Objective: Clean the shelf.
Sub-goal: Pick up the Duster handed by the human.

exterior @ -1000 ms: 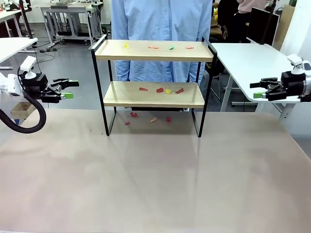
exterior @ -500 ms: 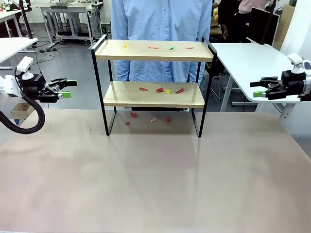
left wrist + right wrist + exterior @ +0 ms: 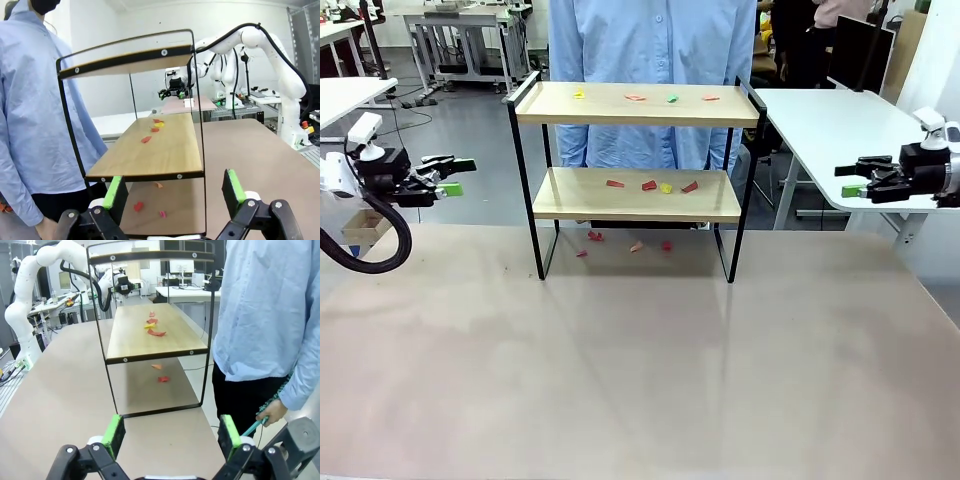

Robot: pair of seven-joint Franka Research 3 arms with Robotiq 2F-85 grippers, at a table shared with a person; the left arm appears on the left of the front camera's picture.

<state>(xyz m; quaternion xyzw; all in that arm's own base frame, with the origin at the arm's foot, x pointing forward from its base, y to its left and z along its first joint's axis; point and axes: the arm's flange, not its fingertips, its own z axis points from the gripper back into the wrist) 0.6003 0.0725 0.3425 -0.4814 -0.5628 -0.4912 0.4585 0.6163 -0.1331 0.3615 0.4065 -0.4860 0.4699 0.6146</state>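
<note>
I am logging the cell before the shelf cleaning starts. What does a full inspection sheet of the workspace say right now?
Surface: beige table, carrying the shelf at its far side.
Job's things: shelf upright; small coloured scraps lie on both of its boards.
Clutter: further scraps on the table under the shelf.
Tools: left tool and right tool both open, holding nothing, in the air on either side of the shelf and apart from it.
Cables: black hose loops below the left arm.
Surroundings: person in a light blue shirt stands behind the shelf; white side table beyond the right tool.
</note>
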